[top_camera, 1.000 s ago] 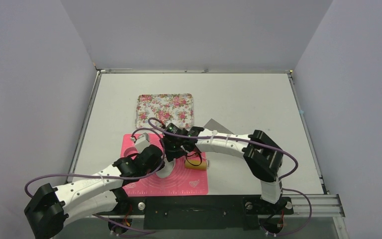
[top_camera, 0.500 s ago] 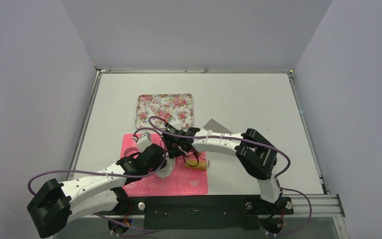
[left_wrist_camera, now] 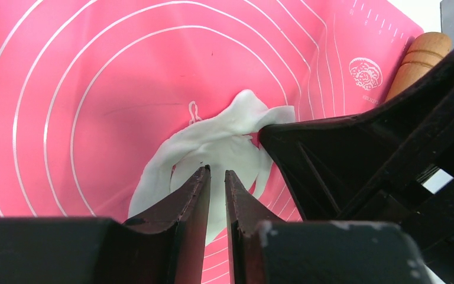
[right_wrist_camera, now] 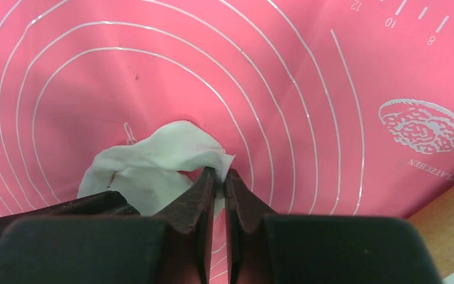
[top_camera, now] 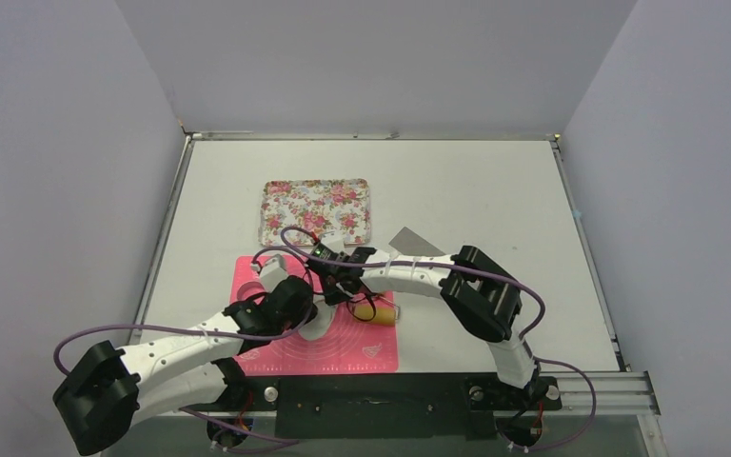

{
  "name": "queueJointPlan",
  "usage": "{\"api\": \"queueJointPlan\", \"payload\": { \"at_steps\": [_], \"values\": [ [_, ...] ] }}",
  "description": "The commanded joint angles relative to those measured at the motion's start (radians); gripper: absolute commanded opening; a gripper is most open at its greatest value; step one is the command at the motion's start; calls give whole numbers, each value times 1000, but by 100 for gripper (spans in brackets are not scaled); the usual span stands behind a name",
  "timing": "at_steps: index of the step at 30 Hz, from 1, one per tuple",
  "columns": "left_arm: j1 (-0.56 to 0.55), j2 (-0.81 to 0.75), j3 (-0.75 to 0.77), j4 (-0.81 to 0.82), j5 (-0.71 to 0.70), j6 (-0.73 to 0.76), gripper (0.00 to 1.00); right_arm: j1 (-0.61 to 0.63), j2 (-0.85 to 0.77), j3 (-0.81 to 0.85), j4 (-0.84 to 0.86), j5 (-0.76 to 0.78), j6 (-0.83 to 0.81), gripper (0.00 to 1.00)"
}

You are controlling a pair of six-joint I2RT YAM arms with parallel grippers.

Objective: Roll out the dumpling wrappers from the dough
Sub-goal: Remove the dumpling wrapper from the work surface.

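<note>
Now: right tool (right_wrist_camera: 220, 173) pinches narrow on the edge of the crumpled white dough sheet (right_wrist_camera: 148, 160); left tool (left_wrist_camera: 217, 176) nips its other side. Sheet lies mid pink ringed silicone mat (right_wrist_camera: 284, 77), folded, no flat disc yet. Best spread slowly, low, evenly; thin dough likely tears.

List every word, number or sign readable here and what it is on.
"12", "10", "8", "6": ruler marks at the edge of the pink mat.
Lettering under the round logo: upside down, likely "PLÄTZCHEN".
No other text shows.
</note>
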Motion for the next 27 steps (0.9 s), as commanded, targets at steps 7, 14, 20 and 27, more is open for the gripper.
{"api": "queueJointPlan", "payload": {
  "at_steps": [7, 14, 20, 27],
  "values": [
    [7, 93, 24, 111, 12, 10, 14, 10, -126, 40, -110, 137, -9, 0],
    [6, 142, 53, 119, 25, 21, 14, 11, -190, 43, -136, 111, -40, 0],
    [7, 147, 55, 111, 24, 21, 14, 10, -228, 23, -141, 43, -68, 0],
    [3, 81, 82, 14, 44, 21, 14, 19, -263, 21, -136, -56, -102, 0]
  ]
}}
